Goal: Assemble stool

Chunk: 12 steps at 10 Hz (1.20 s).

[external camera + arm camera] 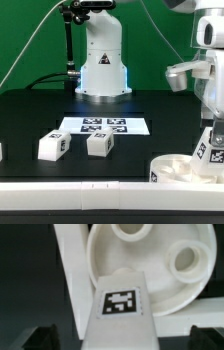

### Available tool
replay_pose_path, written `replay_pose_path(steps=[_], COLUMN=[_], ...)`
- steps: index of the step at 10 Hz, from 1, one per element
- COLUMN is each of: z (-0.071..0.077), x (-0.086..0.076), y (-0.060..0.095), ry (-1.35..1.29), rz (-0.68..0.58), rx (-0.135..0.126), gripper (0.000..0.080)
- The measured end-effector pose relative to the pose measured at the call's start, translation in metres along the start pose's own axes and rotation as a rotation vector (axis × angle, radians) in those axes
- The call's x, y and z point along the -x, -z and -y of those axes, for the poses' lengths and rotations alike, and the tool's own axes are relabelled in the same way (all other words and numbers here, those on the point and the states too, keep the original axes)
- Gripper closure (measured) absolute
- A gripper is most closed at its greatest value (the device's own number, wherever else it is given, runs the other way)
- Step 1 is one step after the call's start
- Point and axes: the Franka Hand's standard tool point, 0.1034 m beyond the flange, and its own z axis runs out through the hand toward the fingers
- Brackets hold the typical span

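Observation:
The round white seat [178, 166] lies at the front of the exterior view's right, against the rail. In the wrist view the seat [150, 274] shows two open sockets. One white leg [201, 150] with a square tag stands on the seat, slightly tilted, right under my gripper [208, 136]. In the wrist view this leg [121, 308] runs between my fingers, its far end on the seat. My gripper [122, 341] is open: dark gaps show between each finger and the leg's sides. Three more legs [52, 146] [99, 143] lie loose on the table.
The marker board [103, 125] lies flat mid-table, behind the loose legs. A long white border rail [80, 192] runs along the front edge and shows beside the seat in the wrist view [66, 274]. The arm's base [103, 65] stands at the back.

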Motion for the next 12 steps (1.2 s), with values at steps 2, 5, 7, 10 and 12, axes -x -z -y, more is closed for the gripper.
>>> replay_pose_path(steps=[2,5,7,10,12], z=[-0.001,-0.002,-0.001,-0.001,-0.001], x=[0.005,0.007,0.008,0.012,0.016], y=[-0.001,-0.002,-0.002,-0.002,-0.003], ry=[0.042,0.031,0.019,-0.132,-0.402], rz=[0.006,0.008,0.009,0.001,-0.026], rx=[0.0,0.0,-0.003,-0.01,-0.031], gripper=[0.0151,0.0429,0.0465,0.0465,0.0465])
